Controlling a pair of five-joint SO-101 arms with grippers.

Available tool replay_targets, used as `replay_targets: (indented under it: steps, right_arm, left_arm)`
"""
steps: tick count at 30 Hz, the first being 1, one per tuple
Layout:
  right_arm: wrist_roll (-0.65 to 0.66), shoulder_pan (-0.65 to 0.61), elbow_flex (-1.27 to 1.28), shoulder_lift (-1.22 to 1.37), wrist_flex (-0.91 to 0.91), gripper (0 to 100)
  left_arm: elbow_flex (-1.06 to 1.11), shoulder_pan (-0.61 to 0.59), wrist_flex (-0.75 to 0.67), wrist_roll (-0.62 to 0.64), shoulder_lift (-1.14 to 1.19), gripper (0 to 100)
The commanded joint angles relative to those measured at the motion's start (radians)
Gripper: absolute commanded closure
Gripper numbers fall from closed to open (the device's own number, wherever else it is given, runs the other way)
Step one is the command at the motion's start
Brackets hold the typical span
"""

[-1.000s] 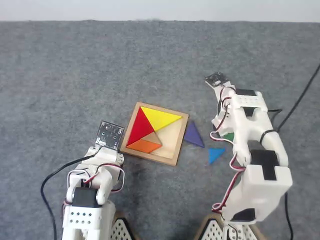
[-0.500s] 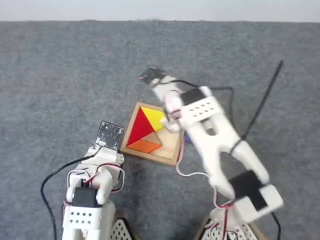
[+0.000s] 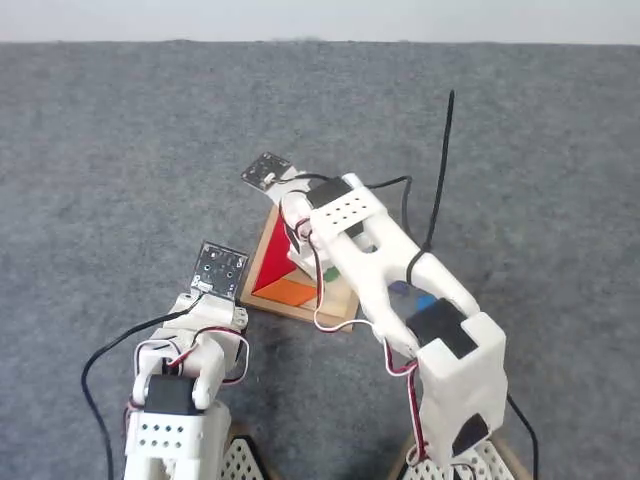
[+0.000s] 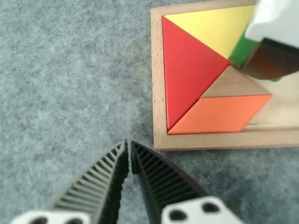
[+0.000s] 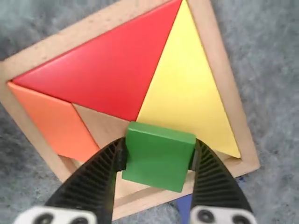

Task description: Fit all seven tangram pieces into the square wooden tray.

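The square wooden tray [image 3: 297, 311] lies mid-table holding a red triangle [image 5: 98, 74], a yellow triangle [image 5: 187, 93], an orange parallelogram [image 5: 51, 121] and a tan triangle [image 4: 231, 84]. My right gripper [image 5: 158, 149] is shut on a green square [image 5: 159, 156] over the tray's bare part, beside the yellow triangle; I cannot tell whether the square touches the tray floor. The green square [image 4: 244, 50] sits at the tip of the tan triangle. My left gripper [image 4: 129, 147] is shut on nothing, low over the carpet just outside the tray's rim [image 4: 156, 93].
A blue triangle [image 3: 425, 300] and a purple triangle [image 3: 400, 288] lie on the grey carpet right of the tray, mostly covered by the right arm [image 3: 385, 265]. The left arm [image 3: 195, 345] stands at the front left. Open carpet lies behind and to both sides.
The right arm has swung left from beside the blue and purple triangles to over the tray, carrying the green square. The left arm has not moved.
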Motion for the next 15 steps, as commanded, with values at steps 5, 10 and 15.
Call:
replay_targets:
  steps: [5, 10, 15]
  right_arm:
    - [-0.012, -0.010, -0.055, -0.015, 0.035, 73.8]
    - [-0.037, -0.056, -0.055, -0.019, 0.067, 73.1]
    - [-0.060, -0.076, -0.060, -0.024, 0.070, 73.1]
  left_arm:
    - [-0.007, -0.003, 0.005, 0.008, -0.012, 99]
    - [-0.007, -0.003, 0.005, 0.008, -0.012, 99]
    - [-0.007, -0.003, 0.005, 0.008, -0.012, 99]
